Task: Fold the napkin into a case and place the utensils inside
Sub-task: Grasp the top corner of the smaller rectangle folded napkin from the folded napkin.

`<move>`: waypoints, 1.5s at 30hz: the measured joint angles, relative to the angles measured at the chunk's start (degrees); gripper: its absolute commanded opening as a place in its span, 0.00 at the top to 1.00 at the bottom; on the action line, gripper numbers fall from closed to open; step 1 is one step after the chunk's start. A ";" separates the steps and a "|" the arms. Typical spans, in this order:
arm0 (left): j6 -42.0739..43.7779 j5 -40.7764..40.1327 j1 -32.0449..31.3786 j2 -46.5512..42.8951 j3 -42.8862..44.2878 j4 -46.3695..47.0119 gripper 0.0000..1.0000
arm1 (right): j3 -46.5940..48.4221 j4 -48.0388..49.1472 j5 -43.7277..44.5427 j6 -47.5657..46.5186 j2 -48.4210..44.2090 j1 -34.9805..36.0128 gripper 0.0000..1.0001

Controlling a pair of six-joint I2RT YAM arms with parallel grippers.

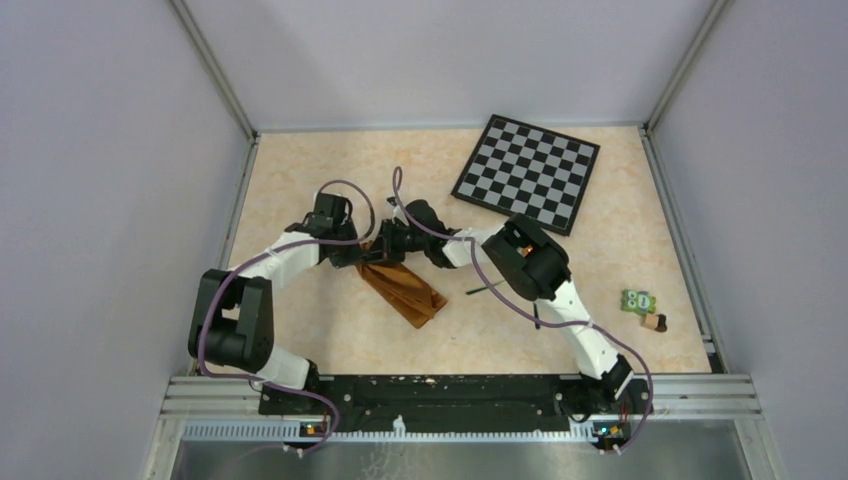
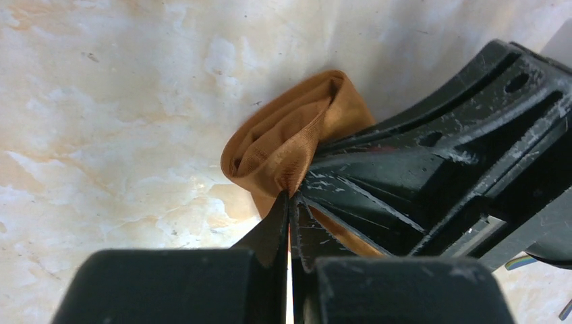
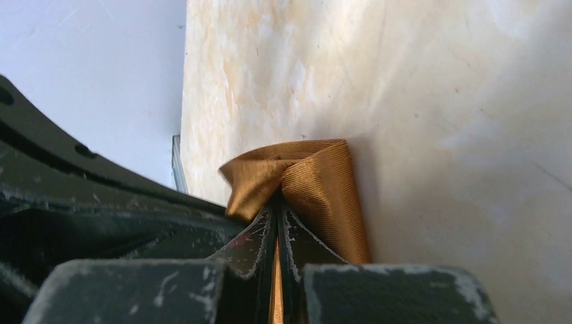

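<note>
Your left gripper [image 2: 290, 197] and right gripper [image 3: 278, 201] are both clamped tight on the far end of the rust-brown folded cloth napkin [image 1: 405, 288], which lies mid-table, stretching toward near right; the black-and-grey checkered board [image 1: 527, 172] sits far right.

No text, label, brand, number or sign can be read in any of the views. On the table [image 1: 330, 180], a small green object [image 1: 638, 301] at about four o'clock bears pale round marks, but they are too small to make out as letters or figures. The checkered board [image 1: 527, 172] at about one o'clock shows only its black and grey squares, with no lettering along its edges. The scuffed black gripper bodies in both wrist views carry no legible marking.
</note>
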 measured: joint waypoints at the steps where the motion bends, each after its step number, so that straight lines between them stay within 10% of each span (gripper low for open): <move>1: -0.04 0.15 -0.17 0.00 0.00 0.07 1.00 | 0.66 -0.26 0.15 -0.04 0.28 0.13 1.00; 16: -1.57 -0.11 -0.37 0.00 0.02 -0.85 1.00 | 1.16 -3.06 3.85 -1.42 -0.74 0.46 0.85; 18: -1.57 -0.02 0.48 0.00 0.02 -1.79 1.00 | -2.40 -1.38 2.47 -0.90 -2.62 -0.42 1.00; 41: -1.25 0.81 0.04 0.00 0.09 -2.69 1.00 | -1.92 -1.55 3.74 -2.03 -2.16 2.54 1.00; 45: -1.33 0.66 0.09 0.44 0.85 -3.67 0.65 | -1.88 -1.14 5.09 -2.08 -2.08 2.84 1.00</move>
